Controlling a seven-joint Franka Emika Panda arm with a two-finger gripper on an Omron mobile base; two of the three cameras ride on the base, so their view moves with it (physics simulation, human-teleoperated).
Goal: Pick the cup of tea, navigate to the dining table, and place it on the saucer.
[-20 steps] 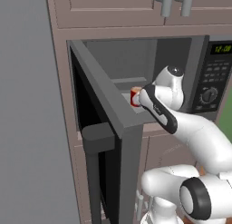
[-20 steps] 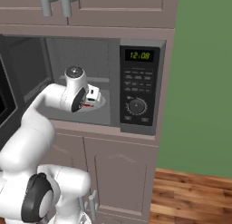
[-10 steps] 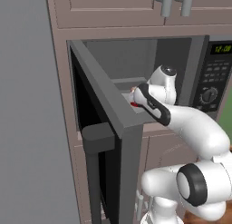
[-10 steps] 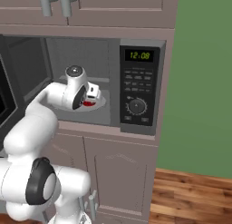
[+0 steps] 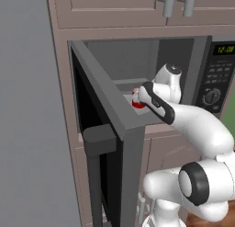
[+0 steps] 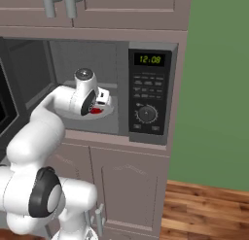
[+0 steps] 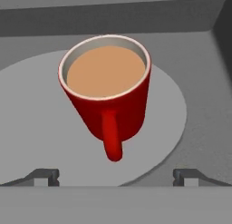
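Observation:
The cup of tea is a small red mug with brown liquid. It stands upright on the grey round turntable inside the open microwave, its handle pointing at the hand camera. My gripper is open just in front of the handle, one fingertip on each side and nothing between them. From the base views the hand reaches into the microwave cavity and hides most of the cup. The dining table and the saucer are out of view.
The microwave door stands swung open to the left of the arm, close by its forearm. The control panel with clock and dial bounds the cavity on the right. Cabinet doors sit above and below.
The hand has edged a little deeper into the microwave toward the cup and the elbow has shifted. The jaws stay open and the cup has not moved.

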